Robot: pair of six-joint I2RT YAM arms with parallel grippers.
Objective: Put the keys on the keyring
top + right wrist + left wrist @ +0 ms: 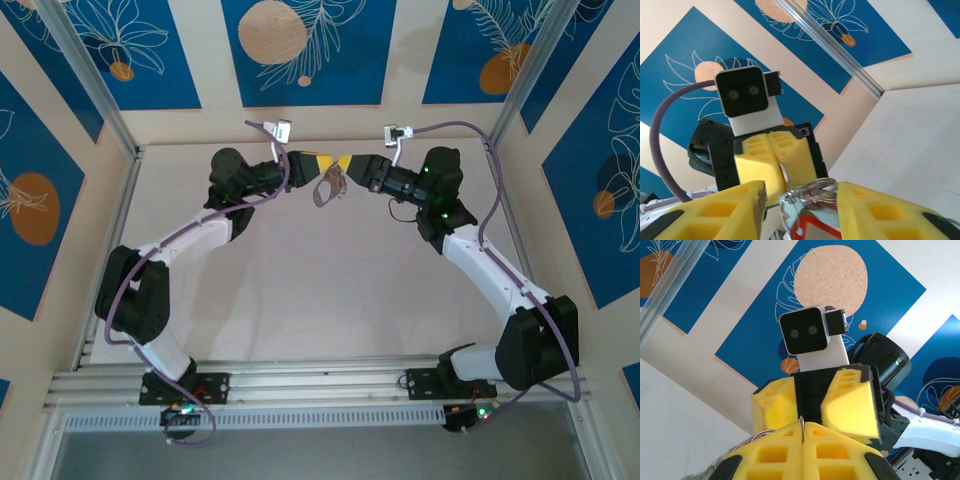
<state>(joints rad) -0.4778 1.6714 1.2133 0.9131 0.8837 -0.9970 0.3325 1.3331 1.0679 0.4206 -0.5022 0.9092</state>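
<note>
Both arms reach to the far middle of the table (300, 290), and their yellow tips nearly meet in the air above it. The left claw (802, 432) is closed tight. Seen from its own wrist, a thin silver wire of the keyring (801, 421) sticks up out of the seam between its two pads, so it is gripping the ring.

Facing it, the right claw (800, 210) has its fingers spread apart. From the right wrist, the keys (812, 230) sit in the gap between those two fingers: a cluster of shiny silver loops with the red tag just below them, low in the view. The cluster lies close against the finger on the right of that view, with a sliver of space before the other finger. I cannot tell whether either finger is actually touching the metal.

The wire runs up from that cluster into the pinched pads of the left claw straight ahead. From overhead, the whole bundle hangs as a small grey loop just below the spot where the two claws come together, clear of the tabletop.
</note>
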